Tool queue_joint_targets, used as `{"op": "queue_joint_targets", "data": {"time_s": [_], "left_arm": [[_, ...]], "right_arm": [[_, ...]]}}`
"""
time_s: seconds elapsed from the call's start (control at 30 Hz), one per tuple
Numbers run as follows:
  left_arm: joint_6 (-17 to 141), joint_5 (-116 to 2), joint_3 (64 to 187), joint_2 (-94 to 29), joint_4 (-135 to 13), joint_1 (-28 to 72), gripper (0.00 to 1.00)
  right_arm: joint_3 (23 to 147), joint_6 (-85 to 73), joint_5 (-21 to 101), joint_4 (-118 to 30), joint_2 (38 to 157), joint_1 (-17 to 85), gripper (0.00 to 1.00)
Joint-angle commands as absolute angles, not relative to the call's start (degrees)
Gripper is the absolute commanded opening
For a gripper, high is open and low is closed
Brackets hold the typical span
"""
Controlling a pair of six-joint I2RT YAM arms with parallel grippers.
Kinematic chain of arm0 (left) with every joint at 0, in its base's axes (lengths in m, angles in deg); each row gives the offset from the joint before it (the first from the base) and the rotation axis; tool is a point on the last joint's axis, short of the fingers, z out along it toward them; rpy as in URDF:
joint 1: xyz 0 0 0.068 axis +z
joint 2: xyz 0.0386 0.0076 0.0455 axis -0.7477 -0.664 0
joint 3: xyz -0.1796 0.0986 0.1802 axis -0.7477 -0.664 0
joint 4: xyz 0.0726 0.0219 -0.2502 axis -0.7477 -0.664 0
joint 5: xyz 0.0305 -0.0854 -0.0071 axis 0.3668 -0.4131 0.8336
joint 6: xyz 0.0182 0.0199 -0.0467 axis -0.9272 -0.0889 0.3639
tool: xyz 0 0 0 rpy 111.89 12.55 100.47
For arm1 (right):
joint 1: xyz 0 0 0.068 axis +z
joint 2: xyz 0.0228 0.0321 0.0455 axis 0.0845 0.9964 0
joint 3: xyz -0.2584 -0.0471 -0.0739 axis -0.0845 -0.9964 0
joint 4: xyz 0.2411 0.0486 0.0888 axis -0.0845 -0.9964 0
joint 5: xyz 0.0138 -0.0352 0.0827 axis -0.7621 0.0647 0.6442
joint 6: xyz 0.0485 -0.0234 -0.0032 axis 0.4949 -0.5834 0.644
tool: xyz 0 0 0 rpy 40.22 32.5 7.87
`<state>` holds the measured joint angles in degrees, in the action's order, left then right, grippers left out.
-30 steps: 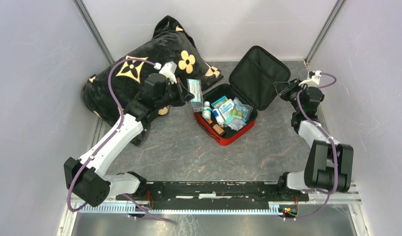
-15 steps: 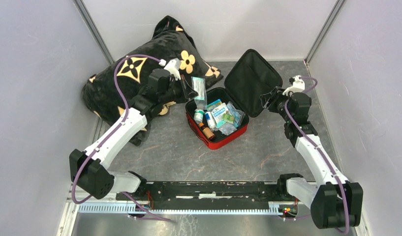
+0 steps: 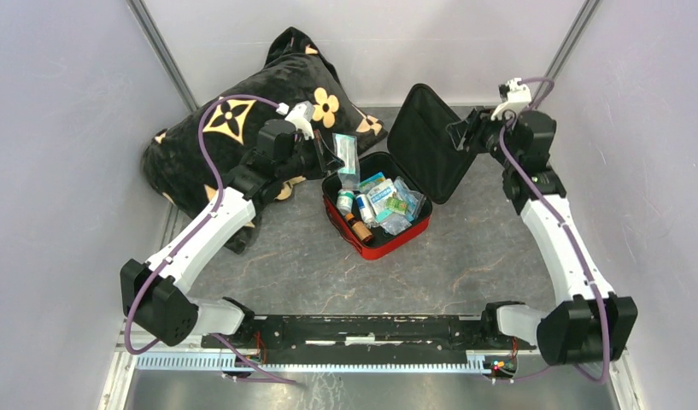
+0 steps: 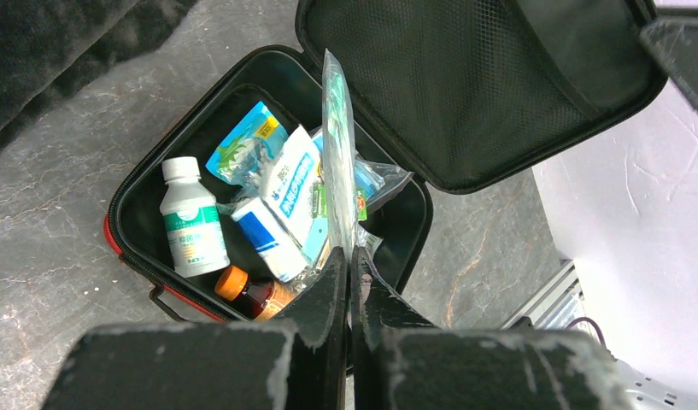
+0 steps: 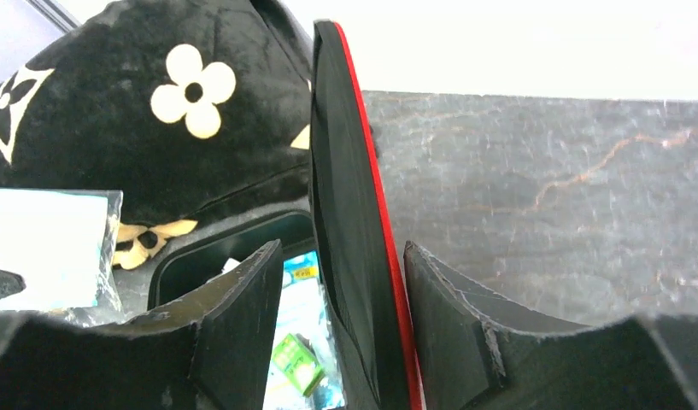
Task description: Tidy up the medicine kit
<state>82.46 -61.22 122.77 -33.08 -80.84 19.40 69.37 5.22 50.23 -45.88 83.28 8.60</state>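
The medicine kit [image 3: 401, 241] sits open on the counter [image 3: 328, 273], just in front of the black pillow [image 3: 234, 128] with gold flowers. The right end effector [image 5: 341, 256] straddles the kit's lid [image 5: 345, 171], one finger on the lined face and one on the red shell. This seems meant to prop the lid upright and keep the tray clear, though a sliver of gap on the lining side means I cannot tell if it truly pinches. The left end effector [image 4: 351, 269] is clamped on one edge of a clear sachet [image 4: 337, 154], holding it edge-on above the kit's tray, probably so it can slip into what room is left. Inside the kit lie a white bottle [image 4: 190, 224] with a green label, an amber bottle [image 4: 251, 295] with an orange cap, and blue-and-white packets [image 4: 277, 205] (their print is too small to read).
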Motion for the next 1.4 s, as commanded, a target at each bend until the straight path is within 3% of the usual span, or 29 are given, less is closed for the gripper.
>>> {"op": "queue_joint_targets", "data": {"time_s": [0.0,0.23,0.5,0.73,0.9,1.27,1.37], "left_arm": [[79.54,-62.92,122.67,-32.21,-78.48,19.38,0.02],[80.03,-64.29,121.35,-32.95,-76.65,19.39,0.02],[79.54,-64.43,121.22,-33.84,-76.42,19.38,0.02],[79.55,-64.44,121.72,-34.30,-76.59,19.39,0.02],[79.79,-64.56,122.52,-34.52,-76.77,19.38,0.02],[79.39,-65.87,132.68,-38.75,-81.20,14.48,0.02],[80.92,-65.96,137.47,-40.96,-84.14,12.13,0.02]], "right_arm": [[79.43,0.56,54.46,-53.14,89.06,8.63,0.60],[97.02,-4.40,60.36,-69.45,101.98,8.73,0.54],[105.12,-6.73,60.98,-76.90,108.10,8.75,0.46],[106.06,-6.08,60.50,-77.79,108.62,8.78,0.24],[97.40,1.81,55.27,-73.22,102.45,8.72,0.00],[59.81,31.14,45.52,-51.26,70.33,9.12,0.00],[56.65,32.33,40.22,-52.39,63.27,9.46,0.00]]}}
